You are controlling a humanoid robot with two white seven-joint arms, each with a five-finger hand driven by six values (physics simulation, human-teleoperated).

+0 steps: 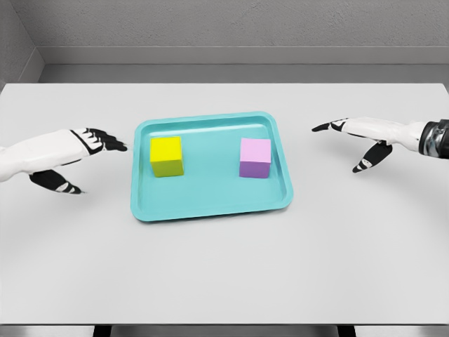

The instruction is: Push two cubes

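While flanked by both hands, teal tray [210, 208] set flat on white table [224, 274], holding two cubes apart from each other. Left hand [90, 146] entering from the left edge, held above the table just outside the tray's left rim, palm down, fingers [112, 144] stretched out and slightly spread toward the tray, thumb [59, 184] dropped low and apart from them; grasping nothing, touching neither tray nor cube. Fingertips close to the rim but not visibly on it. Yellow cube [167, 156] just beyond those fingertips, inside the tray's left half, with only the rim and a strip of tray floor between; upright, flat on the tray floor, top face bright, front face a duller olive. Right hand [361, 135] entering from the right edge, likewise palm down and extended, index finger [324, 127] pointing toward the tray, thumb [370, 159] hanging below the palm; also empty, fingers relaxed and open. Farther from the tray than the left hand, with a clear band of bare table between fingertips and right rim. Pink cube [255, 157] ahead of the right hand's fingertips, inside the tray's right half, near the right rim but not touching it, upright, top face pale pink, front face purple. Both cubes roughly level with each other and with the two hands, the yellow one nearer its hand than the pink one. Grey wall [224, 28] beyond the table's far edge.
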